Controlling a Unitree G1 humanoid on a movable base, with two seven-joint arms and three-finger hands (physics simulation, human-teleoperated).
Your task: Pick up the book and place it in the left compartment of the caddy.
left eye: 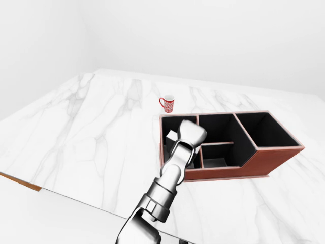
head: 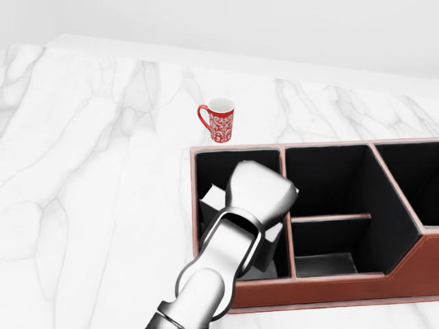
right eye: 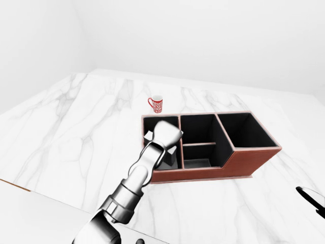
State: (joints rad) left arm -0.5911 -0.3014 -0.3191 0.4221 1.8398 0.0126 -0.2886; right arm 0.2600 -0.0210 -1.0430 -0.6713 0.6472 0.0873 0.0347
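- Marble-patterned white table [left eye: 91, 132] fills most of every view and carries everything else.
- Reddish-brown caddy [head: 322, 291] with black-lined compartments sits toward the right of the head view; its left compartment [head: 206, 171] is the narrow one at the left end.
- Silver left arm [head: 219, 267] rises from the bottom of the head view, and the left hand [head: 259, 195] hangs over that left compartment, its back turned to the camera.
- White book [head: 214, 202] shows only as pale corners poking out beside and below the hand, already inside the left compartment's walls, apparently tilted rather than lying flat.
- Book lies directly under the hand, on its far side from the camera; its long axis cannot be made out.
- Whether the fingers are clasped round the book or have let go cannot be told, since the hand's own back hides them.
- Red patterned mug [head: 219, 120] stands on the table just above the caddy in the head view, apart from it.
- Dark tip of the right hand [right eye: 311, 197] shows at the right edge of the right-eye view, well apart from the caddy; its state cannot be told.
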